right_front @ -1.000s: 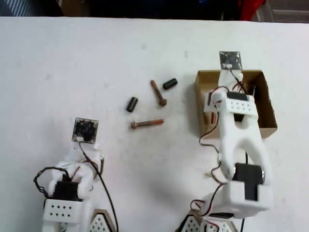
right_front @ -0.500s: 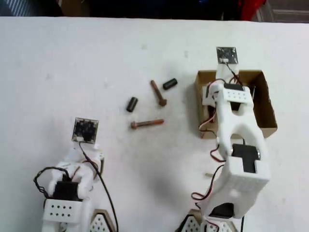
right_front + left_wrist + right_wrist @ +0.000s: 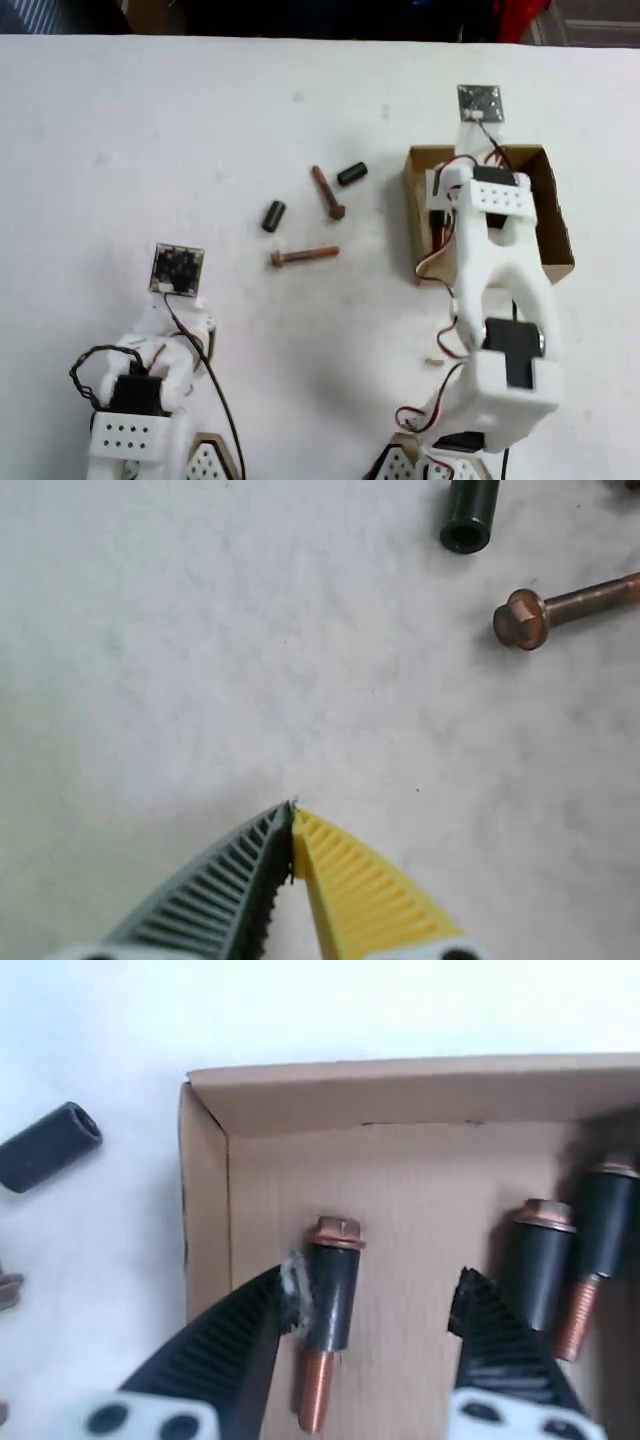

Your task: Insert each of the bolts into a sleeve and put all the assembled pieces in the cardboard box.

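Right gripper (image 3: 375,1285) hangs over the cardboard box (image 3: 205,1210), jaws wide, gripping nothing; the sleeved bolt (image 3: 330,1290) lies on the box floor by the wall on the mid-table side, touching one finger (image 3: 240,1330), so lift straight up to avoid dragging it. Left gripper (image 3: 292,815) sits clenched, empty, near the table (image 3: 150,120) edge at the arm bases, with open room up to the loose bolts (image 3: 305,256) and sleeves (image 3: 274,216) mid-table.

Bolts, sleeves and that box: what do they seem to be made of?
The bolts look like copper-coloured metal, with a slight sheen and a hex flanged head; whether plated or solid, I cannot tell. The sleeves are matt black, perhaps plastic or coated metal. The box is plain brown cardboard, with raw folded edges.
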